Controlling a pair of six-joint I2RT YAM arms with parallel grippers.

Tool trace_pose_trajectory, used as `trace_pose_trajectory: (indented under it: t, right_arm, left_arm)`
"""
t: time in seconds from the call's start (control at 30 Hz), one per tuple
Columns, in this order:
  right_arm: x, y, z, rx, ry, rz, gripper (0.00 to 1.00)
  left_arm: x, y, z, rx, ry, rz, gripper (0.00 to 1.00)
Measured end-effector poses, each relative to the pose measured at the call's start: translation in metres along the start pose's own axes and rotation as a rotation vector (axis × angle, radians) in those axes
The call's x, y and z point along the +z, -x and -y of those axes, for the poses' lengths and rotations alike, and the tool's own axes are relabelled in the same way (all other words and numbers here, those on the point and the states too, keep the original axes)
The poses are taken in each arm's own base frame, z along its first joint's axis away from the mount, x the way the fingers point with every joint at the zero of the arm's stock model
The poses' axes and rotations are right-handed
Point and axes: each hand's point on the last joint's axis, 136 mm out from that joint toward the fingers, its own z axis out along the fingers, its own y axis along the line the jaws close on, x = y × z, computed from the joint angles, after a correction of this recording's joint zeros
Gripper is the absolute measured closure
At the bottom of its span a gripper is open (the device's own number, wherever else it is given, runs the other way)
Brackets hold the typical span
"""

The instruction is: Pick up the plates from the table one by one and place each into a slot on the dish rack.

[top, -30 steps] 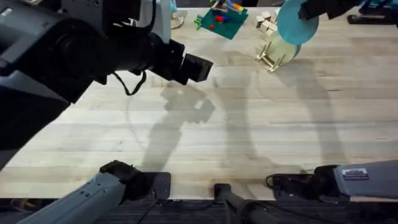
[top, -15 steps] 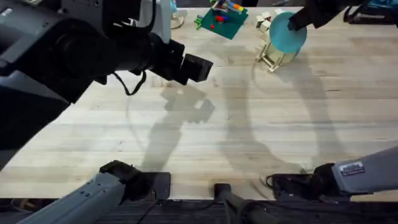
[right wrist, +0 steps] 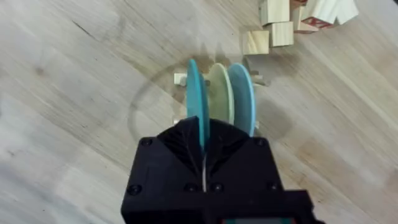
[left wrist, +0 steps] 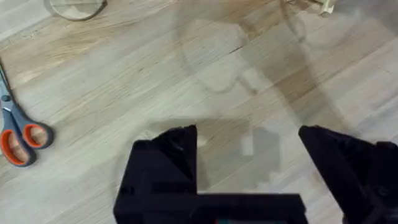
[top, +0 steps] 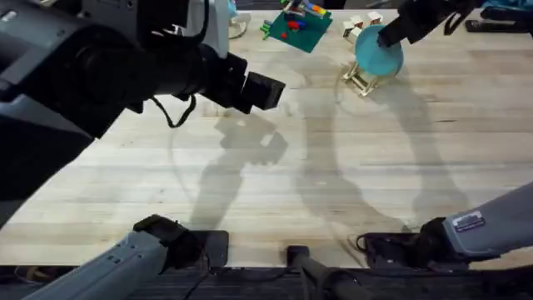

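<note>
Cyan plate (right wrist: 198, 102) now lower, at dish rack (top: 360, 80), clamped by right tool (right wrist: 204, 144); left tool (left wrist: 249, 140) spread.

Bright, even light from above; soft arm shadows fall across the desk (top: 333, 167). The left arm (top: 92, 75) close under the camera looms dark and blurred. No strong glare.

Overhead looks down-forward; right wrist close above dish rack (right wrist: 214, 93).
</note>
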Motion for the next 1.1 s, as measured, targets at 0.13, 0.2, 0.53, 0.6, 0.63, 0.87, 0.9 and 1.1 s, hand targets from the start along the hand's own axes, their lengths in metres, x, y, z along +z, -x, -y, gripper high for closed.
trace_pose_trajectory:
  t: [0.13, 0.2, 0.53, 0.6, 0.63, 0.87, 0.9, 1.1]
  right_arm:
    - [0.004, -0.001, 0.0, 0.002, 0.005, -0.007, 0.971]
    - [0.004, -0.001, 0.0, 0.002, 0.004, -0.006, 0.971]
    - [0.013, -0.004, 0.0, 0.006, 0.019, -0.026, 0.971]
    - [0.018, -0.007, 0.0, 0.009, 0.027, -0.038, 0.971]
    - [0.019, -0.008, -0.001, 0.01, 0.03, -0.042, 0.971]
    - [0.022, -0.009, -0.001, 0.012, 0.034, -0.048, 0.971]
    - [0.022, -0.009, -0.001, 0.012, 0.034, -0.048, 0.971]
    - [0.022, -0.009, -0.001, 0.012, 0.034, -0.048, 0.971]
  left_arm:
    - [0.0, 0.0, 0.0, 0.0, 0.0, 0.0, 0.006]
    - [0.0, 0.0, 0.0, 0.0, 0.0, 0.0, 0.007]
    - [0.0, 0.0, 0.0, 0.0, 0.0, 0.0, 0.007]
    - [0.0, 0.0, 0.0, 0.0, 0.0, 0.0, 0.007]
    - [0.0, 0.0, 0.0, 0.0, 0.0, 0.0, 0.006]
    - [0.0, 0.0, 0.0, 0.0, 0.0, 0.0, 0.006]
    - [0.0, 0.0, 0.0, 0.0, 0.0, 0.0, 0.006]
    - [0.0, 0.0, 0.0, 0.0, 0.0, 0.0, 0.006]
